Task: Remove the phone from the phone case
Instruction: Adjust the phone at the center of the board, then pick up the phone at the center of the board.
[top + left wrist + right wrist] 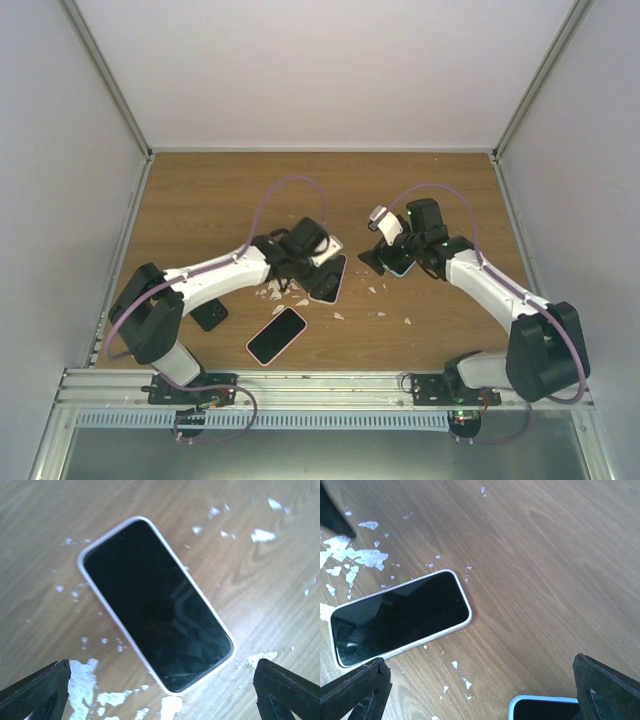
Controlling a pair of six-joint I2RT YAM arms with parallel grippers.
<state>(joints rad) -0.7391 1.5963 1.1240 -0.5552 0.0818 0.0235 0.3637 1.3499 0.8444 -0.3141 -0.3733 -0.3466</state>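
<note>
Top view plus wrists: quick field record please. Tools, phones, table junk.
left tool: open, hovering over white-cased phone, no contact
right tool: open, over blue-cased phone, seen at bottom edge of its view
white-cased phone: flat, screen up, in its case
pink-cased phone: flat, screen up, nearer the arm bases, apart from both tools
dark phone: face down, beside the left arm
white flakes: scattered around white-cased phone
task: no grasp yet

No legible text, label or brand anywhere in view.
</note>
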